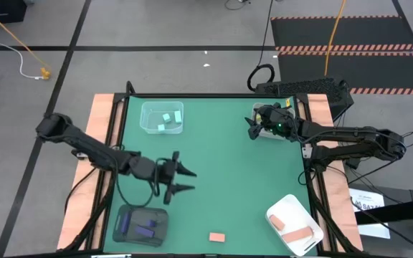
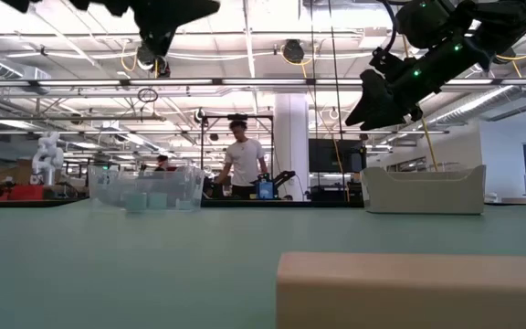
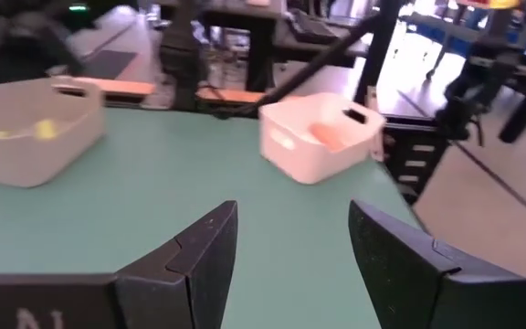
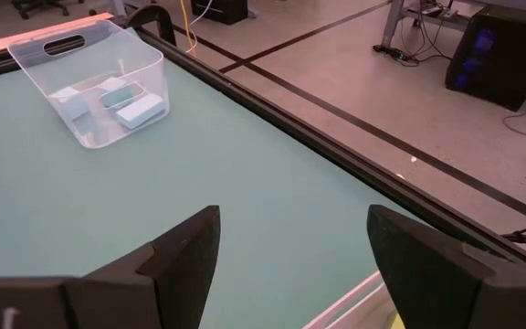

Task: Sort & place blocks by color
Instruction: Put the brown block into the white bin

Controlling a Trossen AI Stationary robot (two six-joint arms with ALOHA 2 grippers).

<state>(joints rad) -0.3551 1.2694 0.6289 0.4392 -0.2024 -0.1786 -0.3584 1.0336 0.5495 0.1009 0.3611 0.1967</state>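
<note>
One salmon-pink block (image 1: 217, 236) left loose on the green table (image 1: 221, 172), a short flat bar lying near the near edge, between the dark tray (image 1: 140, 224) at near left and the white tray (image 1: 295, 223) at near right; looming pale and blunt-edged in the low view (image 2: 415, 291); more salmon-pink pieces (image 1: 297, 231) lying in the white tray; purple blocks (image 1: 142, 228) in the dark tray; light teal blocks (image 1: 166, 122), small cubes and bars, gathered in the clear tray (image 1: 161, 117) at far left; yellow-green pieces (image 3: 15, 137) just visible in a second white tray (image 2: 422, 189) at far right. Left gripper (image 1: 185, 179) hovering above the table's left middle, beyond the dark tray, fingers spread wide and empty; right gripper (image 1: 252, 129) raised by the far-right tray, fingers likewise wide apart, holding nothing. Beyond the table, a person (image 2: 242, 163) standing in the room.
</note>
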